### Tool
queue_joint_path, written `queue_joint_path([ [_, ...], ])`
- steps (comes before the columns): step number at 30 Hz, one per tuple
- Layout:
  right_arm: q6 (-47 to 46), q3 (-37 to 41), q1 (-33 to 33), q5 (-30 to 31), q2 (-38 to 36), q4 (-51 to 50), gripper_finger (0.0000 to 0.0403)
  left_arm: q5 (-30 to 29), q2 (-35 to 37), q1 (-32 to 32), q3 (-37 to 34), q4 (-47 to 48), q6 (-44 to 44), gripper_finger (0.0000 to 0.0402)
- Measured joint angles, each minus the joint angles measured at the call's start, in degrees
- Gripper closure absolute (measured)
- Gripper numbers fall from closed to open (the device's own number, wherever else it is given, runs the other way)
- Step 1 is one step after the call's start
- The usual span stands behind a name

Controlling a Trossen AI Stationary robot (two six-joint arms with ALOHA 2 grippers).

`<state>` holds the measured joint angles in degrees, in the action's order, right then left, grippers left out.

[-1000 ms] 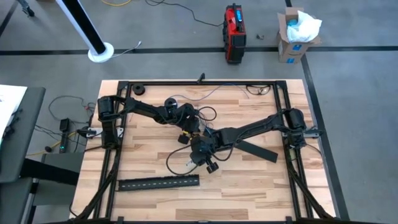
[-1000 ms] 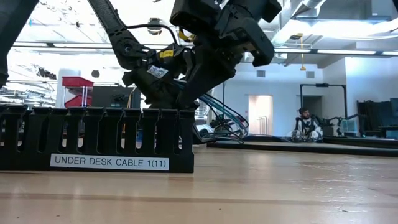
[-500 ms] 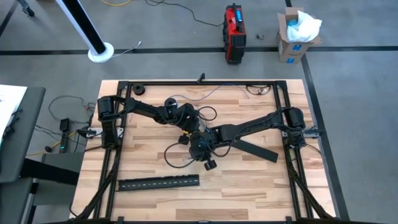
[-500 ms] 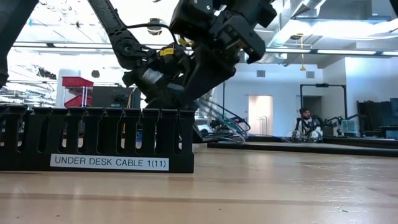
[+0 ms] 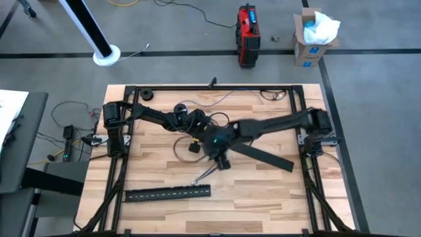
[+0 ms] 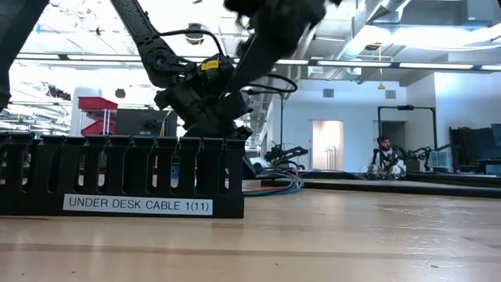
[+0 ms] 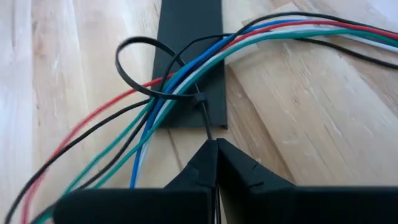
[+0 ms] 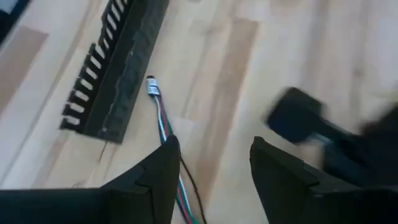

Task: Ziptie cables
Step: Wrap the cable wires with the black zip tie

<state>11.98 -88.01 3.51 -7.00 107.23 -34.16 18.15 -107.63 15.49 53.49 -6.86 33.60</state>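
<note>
The cables (image 7: pixel 186 71) are thin red, black, green, blue and white wires bundled across the wooden table, with a black zip tie loop (image 7: pixel 134 65) around them. In the high view they lie at mid-table (image 5: pixel 181 146), their free ends (image 8: pixel 152 87) near the slotted strip. My left gripper (image 7: pixel 214 149) is shut on the zip tie's tail, just near of the bundle (image 5: pixel 196 139). My right gripper (image 8: pixel 214 165) hovers open above the cables' free-end stretch (image 5: pixel 222 160), touching nothing. My left gripper pinches the zip tie's thin tail (image 7: pixel 208 134) between its two fingertips, a short way from the tie's head (image 7: pixel 199 99). The fingers point steeply down toward the table, in line with the tail. The loop stands up around the bundle, which rests on the table and the flat strip.
A long black slotted strip labelled "UNDER DESK CABLE" (image 5: pixel 168 193) lies near the front edge. A flat black strip (image 5: pixel 266 157) lies right of centre, under the cables (image 7: pixel 189 37). A small tape roll (image 5: pixel 181 108) sits toward the back. A dark blurred object (image 8: pixel 298 115) shows beside my right gripper.
My right gripper has risen but is still over the middle of the table. The cable bundle, lifted before, has dropped and now lies along the table, its free ends nearer the slotted strip. My left gripper has kept its place.
</note>
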Motion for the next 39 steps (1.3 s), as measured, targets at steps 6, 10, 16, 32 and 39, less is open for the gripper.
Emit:
queue_joint_path([
  [6,-2.5,1.5,-6.4,2.1,-7.4,-17.5,0.0243,-0.4,0.0,0.1,0.0,-0.1,0.2,0.0402],
  [10,-5.0,9.5,-10.4,1.4,-12.4,-14.3,0.0258,-2.1,1.5,0.1,0.0,1.2,0.6,0.0402],
  [16,-11.1,24.9,-16.6,-2.1,-15.9,2.7,0.0270,-4.5,5.8,0.1,0.0,5.3,2.5,0.0401],
  [32,-8.7,27.4,-14.0,-7.2,-16.1,16.4,0.0269,-4.5,13.8,-0.9,0.0,10.4,-11.3,0.0402],
  [39,-7.0,27.4,-14.3,-6.4,-16.1,14.4,0.0269,-10.9,14.6,-1.0,0.0,20.2,-21.5,0.0402],
])
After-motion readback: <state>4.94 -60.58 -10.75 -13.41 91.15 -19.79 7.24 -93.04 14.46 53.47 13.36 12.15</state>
